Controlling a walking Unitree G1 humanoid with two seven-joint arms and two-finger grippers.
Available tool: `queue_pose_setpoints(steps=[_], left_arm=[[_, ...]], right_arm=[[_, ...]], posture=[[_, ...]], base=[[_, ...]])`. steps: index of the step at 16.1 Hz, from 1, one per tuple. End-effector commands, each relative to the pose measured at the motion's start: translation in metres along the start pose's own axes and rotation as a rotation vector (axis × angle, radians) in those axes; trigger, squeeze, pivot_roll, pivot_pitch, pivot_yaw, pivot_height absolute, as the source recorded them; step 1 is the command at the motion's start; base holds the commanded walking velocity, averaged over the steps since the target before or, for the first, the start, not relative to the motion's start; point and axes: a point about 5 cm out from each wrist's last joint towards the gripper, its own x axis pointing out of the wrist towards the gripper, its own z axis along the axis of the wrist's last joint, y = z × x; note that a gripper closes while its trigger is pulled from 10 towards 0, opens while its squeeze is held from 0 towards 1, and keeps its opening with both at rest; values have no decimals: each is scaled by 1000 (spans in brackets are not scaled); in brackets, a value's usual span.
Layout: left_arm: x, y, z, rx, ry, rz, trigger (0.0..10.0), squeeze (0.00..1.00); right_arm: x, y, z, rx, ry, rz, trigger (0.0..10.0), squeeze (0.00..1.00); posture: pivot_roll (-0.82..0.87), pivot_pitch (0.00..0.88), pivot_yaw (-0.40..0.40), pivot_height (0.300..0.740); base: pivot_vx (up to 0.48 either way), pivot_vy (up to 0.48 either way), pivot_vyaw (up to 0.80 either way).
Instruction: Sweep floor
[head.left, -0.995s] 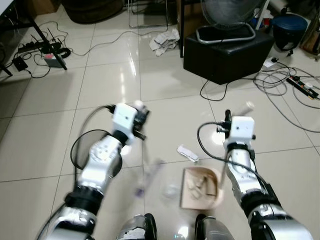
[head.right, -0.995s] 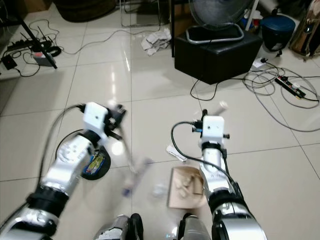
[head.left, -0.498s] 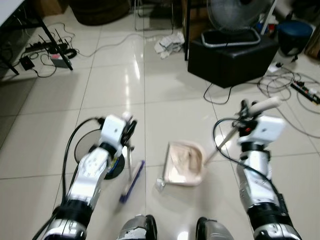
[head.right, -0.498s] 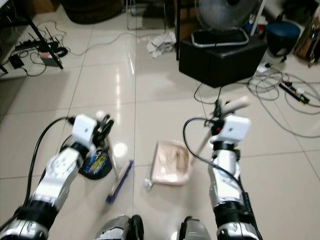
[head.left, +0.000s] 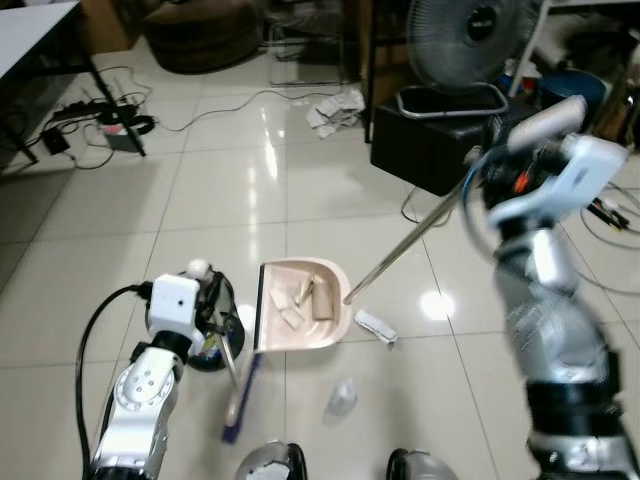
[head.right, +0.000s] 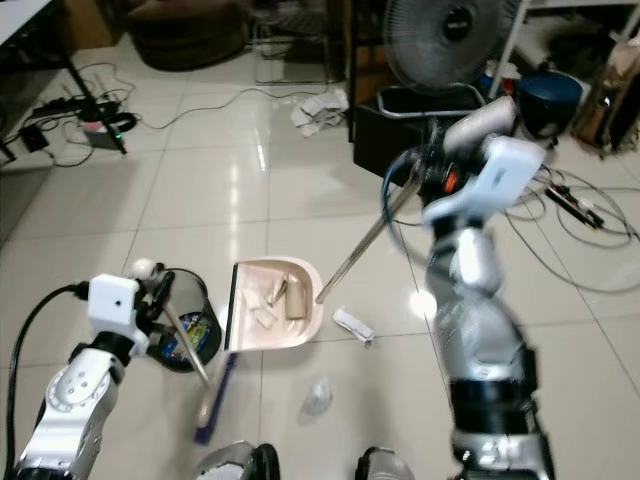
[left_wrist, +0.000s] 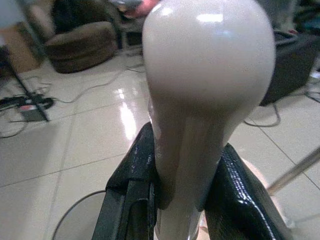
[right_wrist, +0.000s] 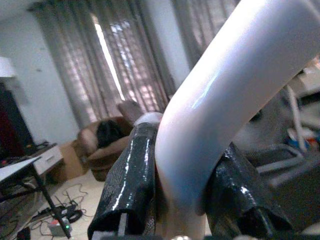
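My left gripper (left_wrist: 182, 200) clamps the broom (head.left: 236, 385); my right gripper (right_wrist: 182, 200) clamps the dustpan (head.left: 300, 305) handle. Wrapper (head.left: 376, 324), plastic scrap (head.left: 342, 397) and small bin (head.right: 190, 325) lie close; cables (head.left: 590, 215) are well apart.

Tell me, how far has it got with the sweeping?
Some scraps already lie in the pink dustpan. The right gripper holds the dustpan's long handle, and the left gripper grips the broom handle, brush on the floor. A white wrapper and a clear scrap beside the pan remain, plus crumpled paper farther off.
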Motion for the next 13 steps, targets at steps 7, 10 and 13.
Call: queue_pose_setpoints(steps=[7,10,13], left_arm=[[-7,1,15,6,-76,61,10000,0],[-7,-2,17,7,-81,53,10000,0],[-1,-3,21,13,-88,50,10000,0]], right_arm=[[25,12,29,63,-54,10,10000,0],[30,8,29,67,-63,-36,10000,0],[35,5,29,45,-67,-52,10000,0]], posture=[[3,28,65,740],[7,24,65,740],[8,15,64,740]], base=[[0,0,800],[160,0,800],[299,0,800]])
